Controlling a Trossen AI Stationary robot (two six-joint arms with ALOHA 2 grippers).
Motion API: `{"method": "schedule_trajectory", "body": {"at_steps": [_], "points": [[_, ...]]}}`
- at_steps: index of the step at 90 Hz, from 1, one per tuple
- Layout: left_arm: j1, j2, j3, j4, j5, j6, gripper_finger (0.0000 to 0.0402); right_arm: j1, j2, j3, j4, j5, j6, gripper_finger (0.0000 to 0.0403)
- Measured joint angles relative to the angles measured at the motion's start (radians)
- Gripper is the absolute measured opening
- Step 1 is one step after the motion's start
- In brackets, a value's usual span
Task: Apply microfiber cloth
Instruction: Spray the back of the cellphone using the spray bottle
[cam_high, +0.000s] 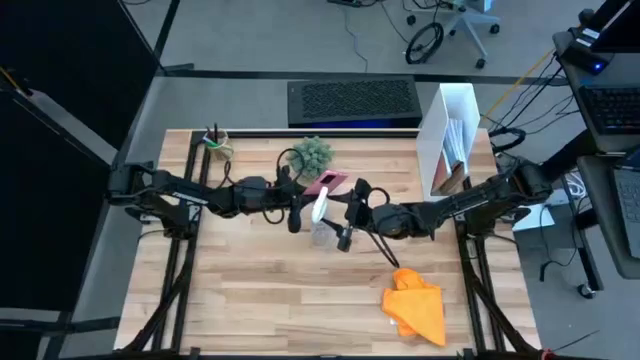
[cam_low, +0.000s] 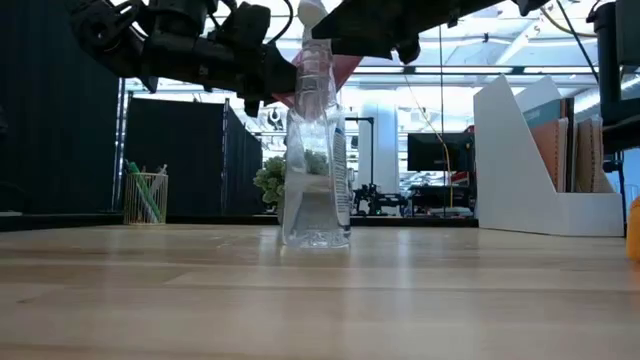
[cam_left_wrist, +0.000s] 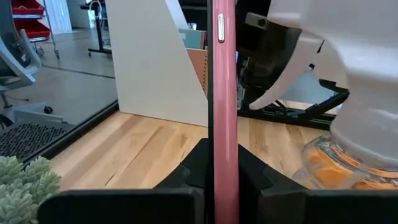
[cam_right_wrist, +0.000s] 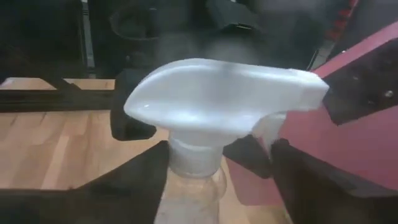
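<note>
Orange microfiber cloth (cam_high: 417, 308) lies untouched; left hand (cam_high: 298, 203) grips phone (cam_high: 329, 182) (pink-cased), right hand (cam_high: 345, 232) bottle (cam_high: 320, 222).

Even overhead light brightens my tabletop (cam_high: 300, 290); shadows are soft. The spray bottle (cam_right_wrist: 217, 118) blurs close up, and bright windows backlight the low view.

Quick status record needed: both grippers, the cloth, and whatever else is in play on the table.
left gripper: jaws shut on the pink-cased phone, held edge-on above mid-table
right gripper: at the neck of the clear plastic spray bottle; jaw state unclear
bright orange microfiber cloth: lying crumpled on the wooden table at its front right, untouched
spray bottle: upright on the table
</note>
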Motion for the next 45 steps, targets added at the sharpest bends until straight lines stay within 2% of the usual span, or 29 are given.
{"method": "schedule_trajectory", "body": {"at_steps": [14, 41, 45], "points": [[0.000, -0.031, 0.000, 0.003, -0.001, 0.004, 0.0015, 0.000, 0.000, 0.000, -0.003, -0.003, -0.003, 0.0219], [0.001, -0.056, 0.001, -0.008, -0.008, 0.000, 0.0015, -0.032, 0.001, 0.000, 0.015, -0.010, -0.003, 0.0217], [0.001, -0.056, 0.001, -0.012, -0.008, 0.000, 0.0015, -0.037, 0.001, 0.000, 0.013, -0.037, 0.003, 0.0217]]}}
